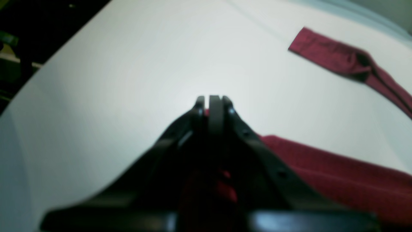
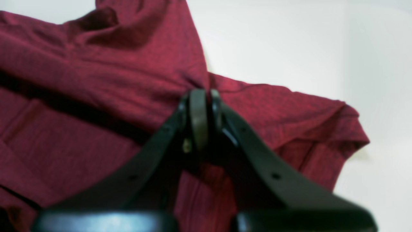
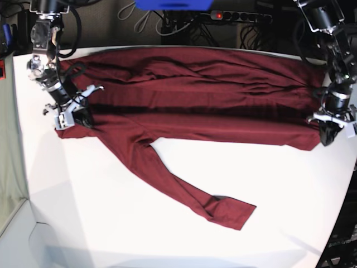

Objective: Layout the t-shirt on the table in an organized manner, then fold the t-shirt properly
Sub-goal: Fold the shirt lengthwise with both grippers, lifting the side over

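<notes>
Both claws clamped on the t-shirt [image 3: 189,95]: right gripper [image 3: 75,118] pinches the frame-left end, left gripper [image 3: 328,134] the frame-right corner. Shirt's long axis runs left-right across the table [image 3: 111,223]; loose sleeve [image 3: 189,192] trails toward lower centre.

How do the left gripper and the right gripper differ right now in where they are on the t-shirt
The left gripper sits at the hem corner of the t-shirt, with bare table ahead of it; the right gripper sits at the opposite, shoulder end, near where the long sleeve branches off, with bunched fabric all around it. Both are shut, each with a fold of the shirt at its tips.
</notes>
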